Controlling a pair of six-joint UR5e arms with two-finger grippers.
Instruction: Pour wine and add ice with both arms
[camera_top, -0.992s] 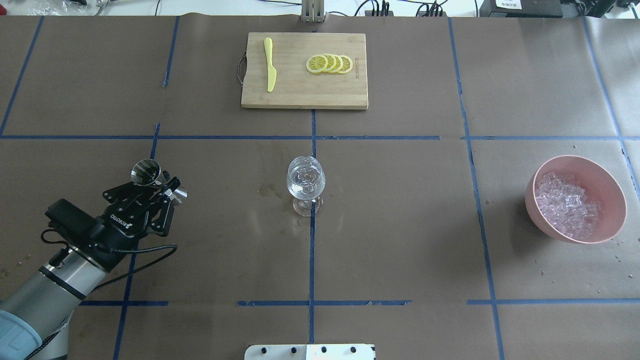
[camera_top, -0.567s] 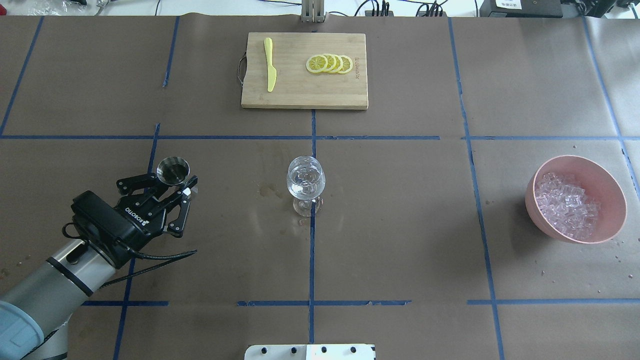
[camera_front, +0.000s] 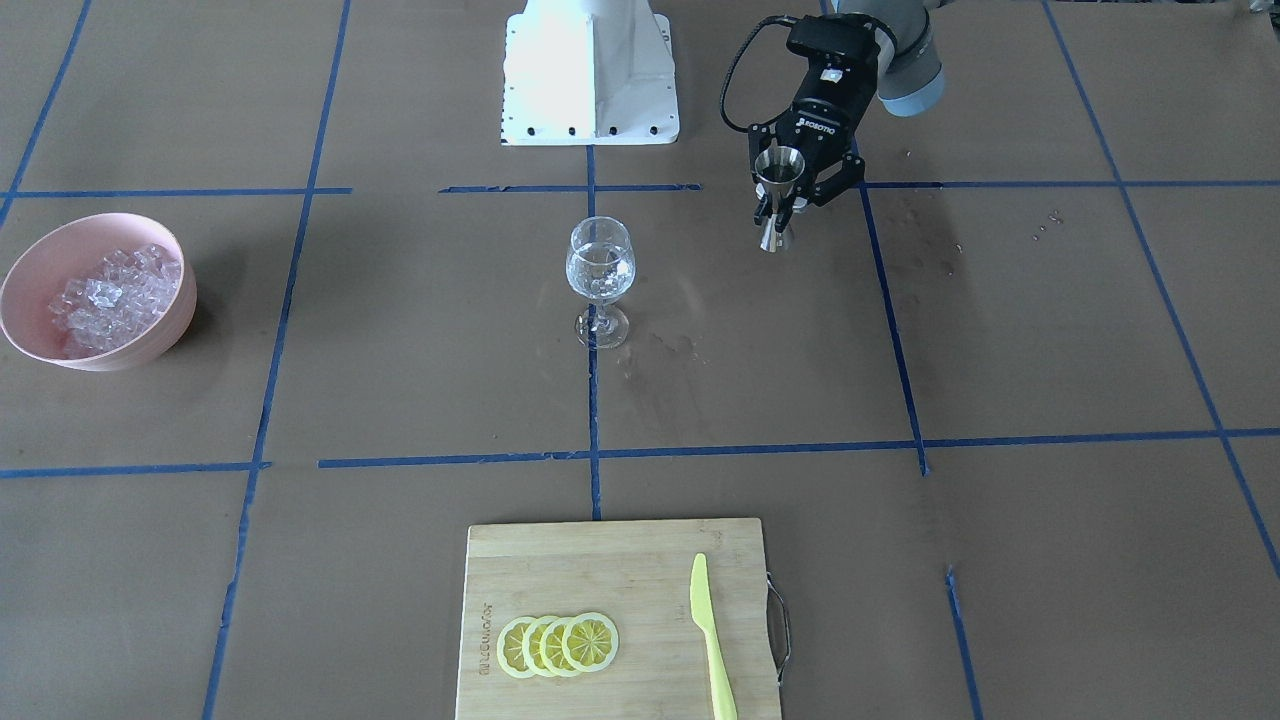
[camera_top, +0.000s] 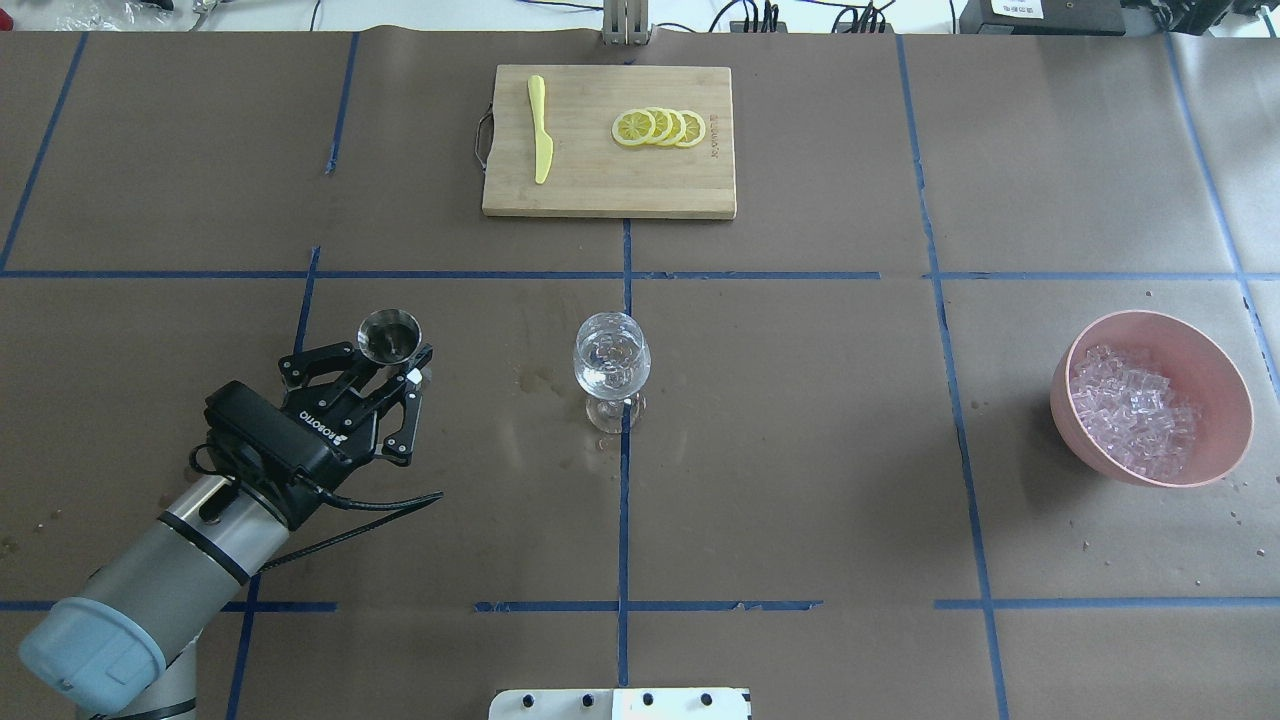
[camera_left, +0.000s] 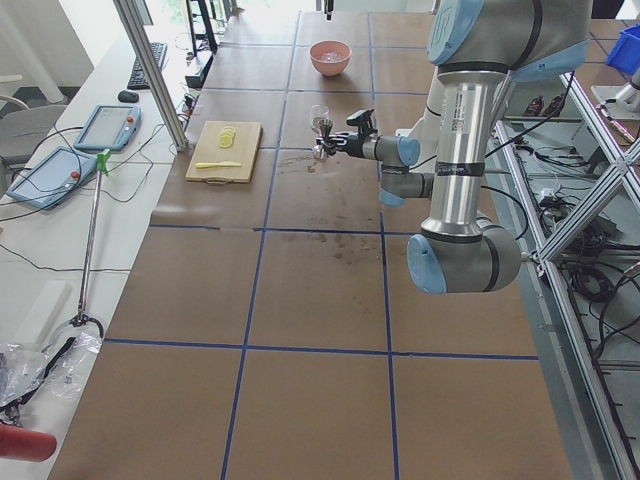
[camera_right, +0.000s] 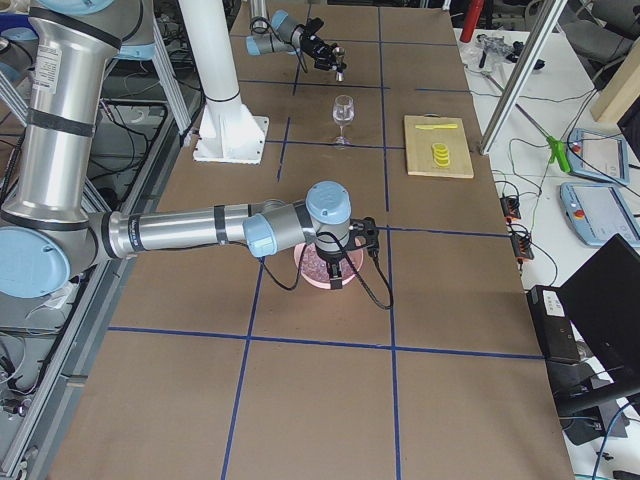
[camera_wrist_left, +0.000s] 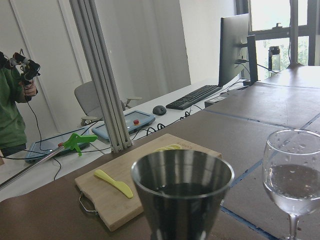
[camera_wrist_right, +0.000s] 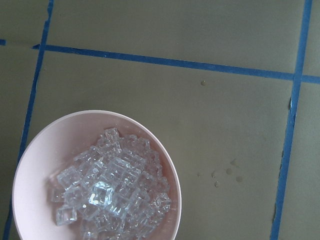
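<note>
My left gripper (camera_top: 385, 360) is shut on a steel jigger (camera_top: 389, 334) and holds it upright above the table, left of the wine glass (camera_top: 611, 360). The glass stands at the table's middle with a little clear wine (camera_front: 599, 277) in it. In the left wrist view the jigger (camera_wrist_left: 182, 192) fills the foreground, with the glass (camera_wrist_left: 295, 175) at its right. The ice (camera_top: 1130, 410) lies heaped in a pink bowl (camera_top: 1225, 440) at the right. My right gripper (camera_right: 334, 272) hangs over that bowl and is open. Its wrist view looks down on the ice (camera_wrist_right: 110, 190).
A wooden cutting board (camera_top: 608, 195) at the far middle carries lemon slices (camera_top: 660, 127) and a yellow knife (camera_top: 540, 130). The white pedestal base (camera_front: 588, 70) stands at the robot's edge. Wet spots (camera_top: 535, 380) mark the paper left of the glass.
My left gripper has moved right, toward the glass, with the jigger in it. The jigger's mouth has turned from tilted to facing up. The glass and the bowl have not moved.
</note>
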